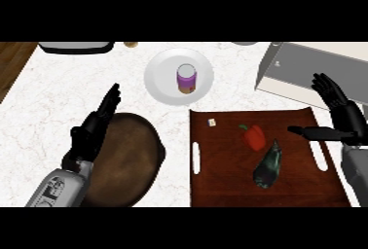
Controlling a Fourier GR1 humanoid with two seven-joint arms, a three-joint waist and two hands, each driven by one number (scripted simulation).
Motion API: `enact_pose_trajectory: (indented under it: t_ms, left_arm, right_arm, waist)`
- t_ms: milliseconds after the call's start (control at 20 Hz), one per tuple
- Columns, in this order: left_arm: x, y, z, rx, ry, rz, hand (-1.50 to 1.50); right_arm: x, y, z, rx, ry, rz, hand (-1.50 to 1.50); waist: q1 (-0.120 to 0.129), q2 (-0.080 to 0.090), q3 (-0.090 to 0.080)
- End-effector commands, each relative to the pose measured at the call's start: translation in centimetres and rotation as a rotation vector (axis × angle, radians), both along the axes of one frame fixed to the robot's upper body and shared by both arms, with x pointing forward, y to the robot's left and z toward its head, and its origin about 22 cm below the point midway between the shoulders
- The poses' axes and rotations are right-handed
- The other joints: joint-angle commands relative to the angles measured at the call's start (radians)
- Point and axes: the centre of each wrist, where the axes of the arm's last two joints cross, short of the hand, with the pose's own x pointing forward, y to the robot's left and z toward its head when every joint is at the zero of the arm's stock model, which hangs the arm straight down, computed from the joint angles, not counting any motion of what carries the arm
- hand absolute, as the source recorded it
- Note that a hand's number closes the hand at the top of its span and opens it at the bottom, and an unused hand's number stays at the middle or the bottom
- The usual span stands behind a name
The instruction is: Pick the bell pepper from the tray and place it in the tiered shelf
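Nearest the view, the left robot hand (92,127) rests open, fingers straight, over the edge of a big brown bowl (129,160) on the marbled worktop (50,92). Beside the bowl lies the dark red tray (223,185), and beyond its far right corner stands the grey tiered shelf (302,73). A white plate (161,80) carries a purple cup (186,78). The right robot hand (338,116) hangs released above the tray's right edge, fingers spread, thumb pointing inward, holding nothing. On the tray, the dark eggplant (268,165) lies just beside the red bell pepper (253,137), nearly touching it. That closeness is the likely hazard: closing fingers could catch or nudge the eggplant instead, or roll the pepper away. A small pale scrap (212,122) lies well clear.
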Motion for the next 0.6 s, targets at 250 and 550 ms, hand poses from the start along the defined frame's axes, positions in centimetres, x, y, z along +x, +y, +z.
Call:
enact_pose_trajectory:
  t_ms: [250, 550]
  left_arm:
    - [-0.4, -1.1, -2.1, 0.011, 0.003, 0.017, 0.0]
    - [-0.9, 0.0, -0.9, 0.009, 0.021, 0.013, 0.0]
  right_arm:
    - [3.0, 3.2, 9.0, -0.301, 0.131, 0.171, -1.5]
    - [1.9, 5.5, 11.1, -0.606, 0.283, 0.268, -1.5]
  waist:
    - [-0.013, -0.007, -0.003]
    - [-0.004, -0.011, -0.003]
